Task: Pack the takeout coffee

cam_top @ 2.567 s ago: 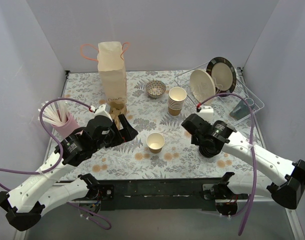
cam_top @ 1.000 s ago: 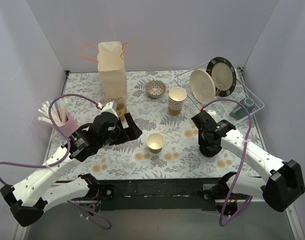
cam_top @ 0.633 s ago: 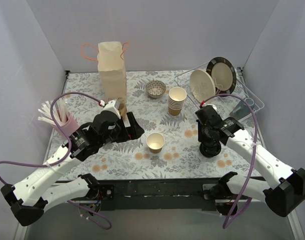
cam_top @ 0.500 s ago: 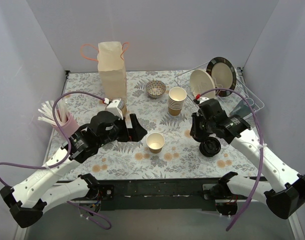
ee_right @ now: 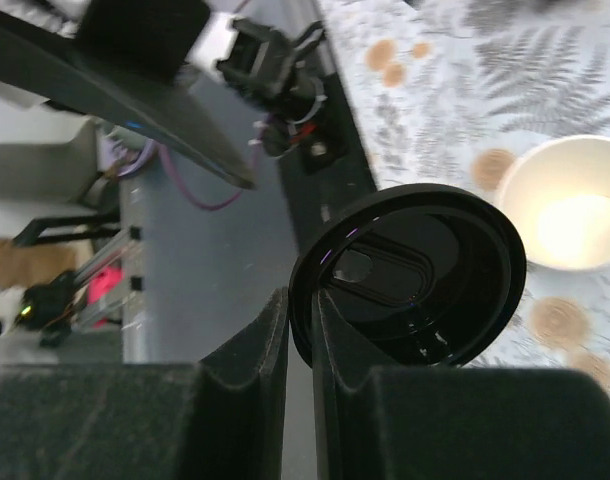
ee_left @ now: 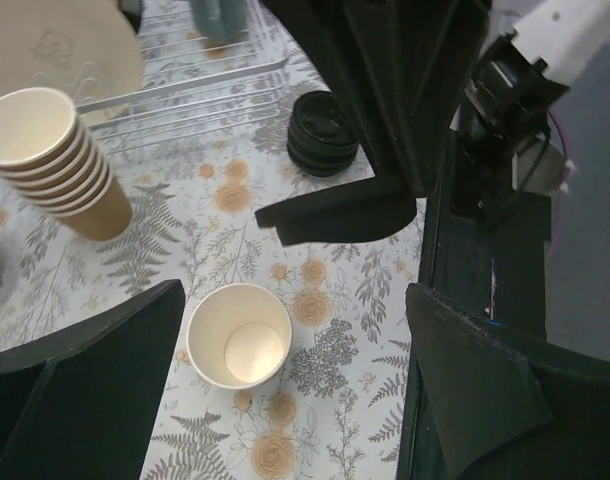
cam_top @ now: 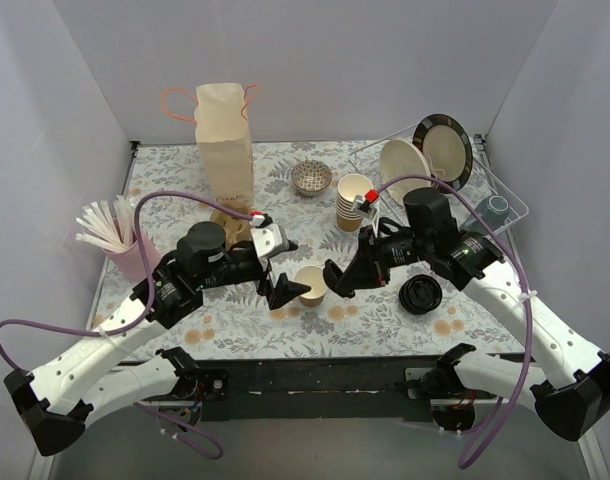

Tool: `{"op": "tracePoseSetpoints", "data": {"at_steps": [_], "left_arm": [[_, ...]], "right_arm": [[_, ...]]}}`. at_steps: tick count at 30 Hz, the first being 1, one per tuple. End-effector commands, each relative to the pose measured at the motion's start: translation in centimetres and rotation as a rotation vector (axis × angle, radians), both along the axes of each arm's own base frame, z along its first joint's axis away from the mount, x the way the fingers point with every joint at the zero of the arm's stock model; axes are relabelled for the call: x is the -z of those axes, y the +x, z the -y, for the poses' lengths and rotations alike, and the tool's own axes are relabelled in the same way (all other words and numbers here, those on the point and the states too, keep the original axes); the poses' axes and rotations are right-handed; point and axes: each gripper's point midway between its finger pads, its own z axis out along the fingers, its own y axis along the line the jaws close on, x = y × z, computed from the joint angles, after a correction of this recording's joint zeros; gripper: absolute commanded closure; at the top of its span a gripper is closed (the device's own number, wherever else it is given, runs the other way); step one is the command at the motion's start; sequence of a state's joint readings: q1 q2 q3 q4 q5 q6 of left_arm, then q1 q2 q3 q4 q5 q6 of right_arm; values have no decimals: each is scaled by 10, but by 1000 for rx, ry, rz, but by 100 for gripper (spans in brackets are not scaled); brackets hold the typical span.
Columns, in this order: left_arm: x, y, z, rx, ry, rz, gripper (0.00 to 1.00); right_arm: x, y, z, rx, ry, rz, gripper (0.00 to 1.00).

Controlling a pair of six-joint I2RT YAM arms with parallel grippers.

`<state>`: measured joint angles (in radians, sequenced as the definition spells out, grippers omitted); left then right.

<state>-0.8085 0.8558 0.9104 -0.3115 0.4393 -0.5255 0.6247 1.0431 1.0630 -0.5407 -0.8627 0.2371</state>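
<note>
Cup (cam_top: 311, 285), plain; lid (ee_right: 410, 275) in right hand (ee_right: 300, 320)

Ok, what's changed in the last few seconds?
Right gripper took a black lid off the lid stack and carried it left toward the open cup. Left gripper swung from the bag to that cup, open. Cup, bag, cup stack unmoved.

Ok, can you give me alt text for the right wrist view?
The right gripper pinches a black lid by its rim. Beyond it an open, empty paper cup stands on the floral tablecloth.
</note>
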Motion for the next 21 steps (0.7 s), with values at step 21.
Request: {"op": "tracePoseSetpoints", "data": {"at_steps": [21], "left_arm": [[-15, -40, 30, 432, -26, 208, 23]], "right_arm": [[-64, -65, -12, -448, 319, -57, 88]]}}
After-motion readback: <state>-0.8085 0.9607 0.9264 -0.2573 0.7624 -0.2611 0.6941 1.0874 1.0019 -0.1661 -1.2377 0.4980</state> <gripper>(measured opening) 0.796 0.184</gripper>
